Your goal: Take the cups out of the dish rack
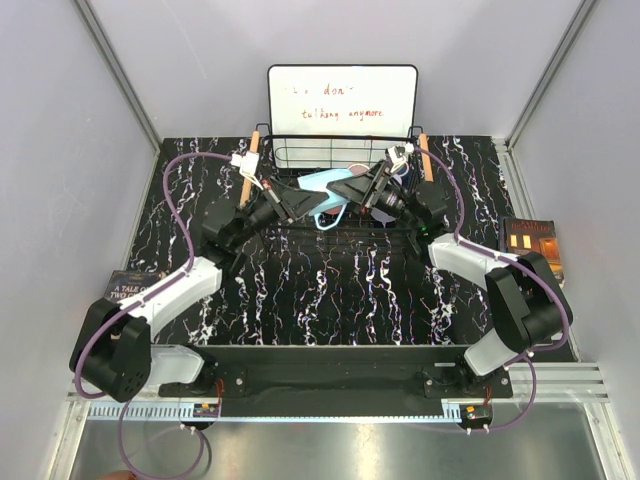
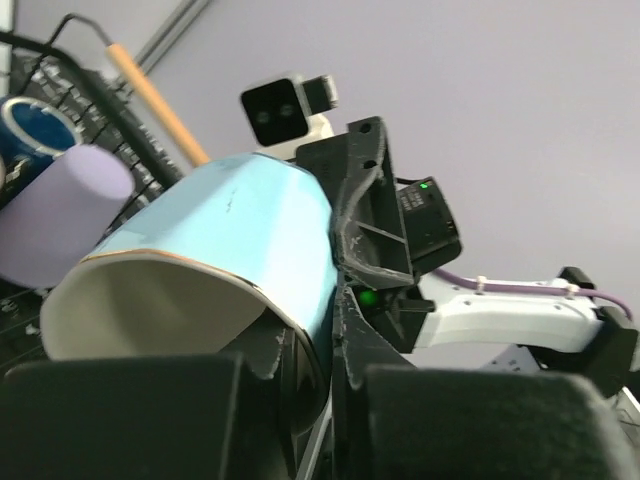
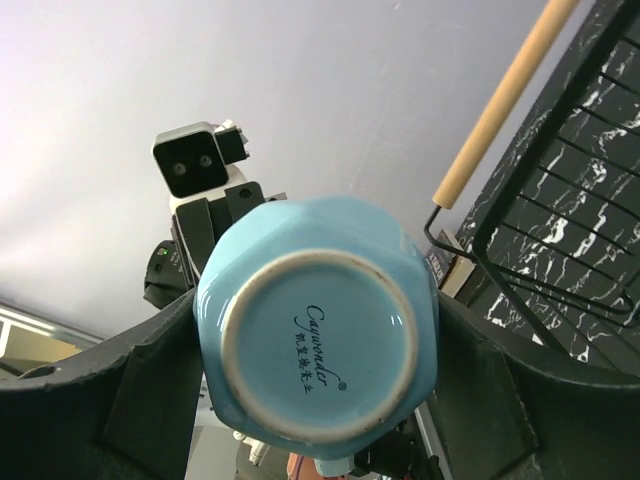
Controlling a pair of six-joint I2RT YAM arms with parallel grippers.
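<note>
The light blue cup (image 1: pixel 322 187) with cream inside is held on its side in the air over the front of the black wire dish rack (image 1: pixel 300 152). My left gripper (image 1: pixel 303 205) is shut on its rim, one finger inside and one outside (image 2: pixel 310 340). My right gripper (image 1: pixel 362 188) is shut on the cup's sides near the base (image 3: pixel 318 370). The cup's base (image 3: pixel 318 350) faces the right wrist camera. The lavender cup (image 2: pixel 60 215) and the dark navy cup (image 2: pixel 30 125) sit in the rack (image 2: pixel 95 105). A pinkish cup there is partly hidden.
The rack's wooden handles (image 1: pixel 248 172) (image 1: pixel 425 157) stand at either end. A white board with writing (image 1: pixel 342 100) leans behind the rack. Books lie at the table's left (image 1: pixel 130 285) and right (image 1: pixel 533 240) edges. The tabletop (image 1: pixel 330 290) is black marbled.
</note>
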